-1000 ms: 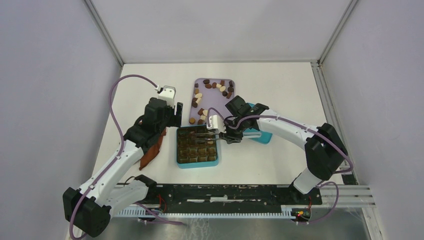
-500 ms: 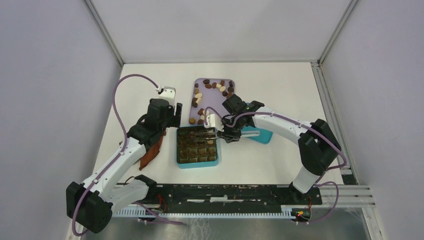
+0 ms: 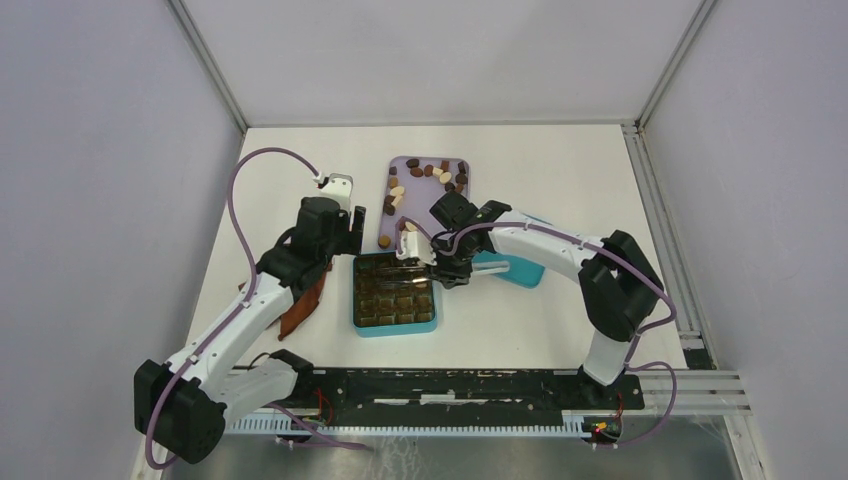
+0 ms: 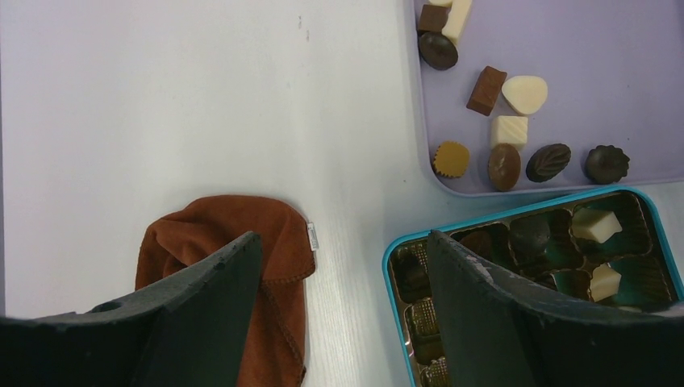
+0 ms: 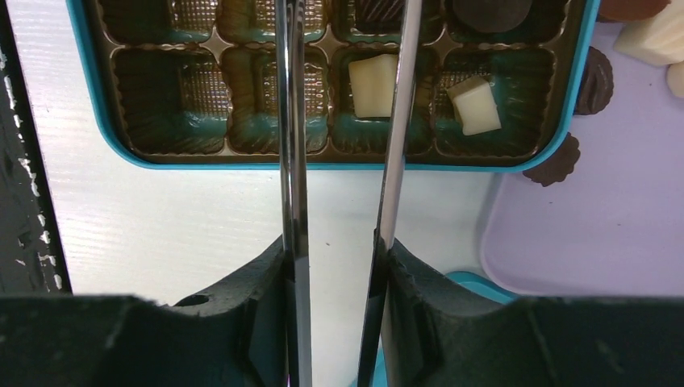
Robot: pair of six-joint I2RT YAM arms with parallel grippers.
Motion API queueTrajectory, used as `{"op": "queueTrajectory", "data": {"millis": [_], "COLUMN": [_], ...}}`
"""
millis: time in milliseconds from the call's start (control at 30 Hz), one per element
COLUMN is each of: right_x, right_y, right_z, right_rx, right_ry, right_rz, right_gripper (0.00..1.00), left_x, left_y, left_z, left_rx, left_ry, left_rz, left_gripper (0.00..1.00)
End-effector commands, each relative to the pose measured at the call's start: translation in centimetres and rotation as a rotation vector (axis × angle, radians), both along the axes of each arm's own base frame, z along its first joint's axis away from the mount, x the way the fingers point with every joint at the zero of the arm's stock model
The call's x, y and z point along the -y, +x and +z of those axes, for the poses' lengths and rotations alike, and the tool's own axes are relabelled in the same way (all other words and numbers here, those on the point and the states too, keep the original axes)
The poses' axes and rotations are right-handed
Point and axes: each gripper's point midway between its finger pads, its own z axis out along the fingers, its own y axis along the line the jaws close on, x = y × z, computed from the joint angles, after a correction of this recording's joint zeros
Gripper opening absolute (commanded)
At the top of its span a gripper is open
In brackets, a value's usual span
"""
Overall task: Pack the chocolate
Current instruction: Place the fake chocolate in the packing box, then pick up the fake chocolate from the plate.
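Observation:
The teal box (image 3: pixel 356 324) with its brown gridded insert lies at the table's middle. Two white chocolates (image 5: pixel 373 85) (image 5: pixel 476 105) sit in neighbouring cells, and dark pieces fill other cells. Several loose chocolates (image 3: pixel 430 172) (image 4: pixel 504 165) lie on the lilac tray (image 3: pixel 415 195) behind the box. My right gripper (image 3: pixel 445 266) (image 5: pixel 339 250) is shut on metal tongs (image 5: pixel 290 121). Their blades stand apart over the box's right edge with nothing between them, and their tips are out of view. My left gripper (image 3: pixel 350 236) (image 4: pixel 343 242) hangs open and empty over the bare table left of the box.
A reddish-brown cloth (image 3: pixel 305 300) (image 4: pixel 218 234) lies crumpled left of the box, under the left arm. A teal lid (image 3: pixel 520 272) (image 5: pixel 472 282) rests right of the box, beneath the right arm. The tray (image 5: pixel 597 234) nearly touches the box's far rim.
My right gripper has moved a little left and back along the box, and the tongs' blades have spread slightly. The left arm has barely shifted.

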Motion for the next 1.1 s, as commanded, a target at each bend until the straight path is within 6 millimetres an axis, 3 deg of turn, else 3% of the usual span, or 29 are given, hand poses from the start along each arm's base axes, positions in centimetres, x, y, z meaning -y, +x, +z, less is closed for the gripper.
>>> {"op": "queueTrajectory", "data": {"millis": [0,233,400,500,633,767,933,1067], "right_x": [-1.1,-1.1,-2.1,-2.0,-1.0,1.2,6.2,9.3], "right_y": [1.2,0.8,0.4,1.3,4.0,8.1,14.2,17.3], "right_z": [1.7,1.8,4.2,5.2,6.1,7.2,7.4,7.1], "right_rx": [0.041,0.020,-0.030,-0.048,-0.038,0.007,0.100,0.179], "right_ry": [0.029,0.039,0.112,0.133,0.140,0.156,0.139,0.077], "right_rz": [-0.019,-0.006,0.025,0.013,-0.048,-0.174,-0.413,-0.534], "right_gripper": [0.45,0.45,0.43,0.42,0.42,0.42,0.42,0.42], "left_x": [-0.2,-0.1,-0.1,-0.3,-0.3,-0.6,-1.1,-0.8], "left_y": [0.5,0.5,0.5,0.4,0.2,-0.4,-1.1,-1.3], "left_z": [0.9,1.0,1.2,1.6,2.6,4.1,5.5,5.5], "left_rx": [0.038,0.041,0.048,0.060,0.087,0.135,0.185,0.188], "left_ry": [0.027,0.023,0.021,0.019,0.002,-0.019,-0.041,-0.060], "left_rz": [-0.020,-0.024,-0.023,-0.017,-0.022,-0.018,-0.007,-0.021], "left_gripper": [0.80,0.80,0.80,0.80,0.80,0.79,0.80,0.80]}}
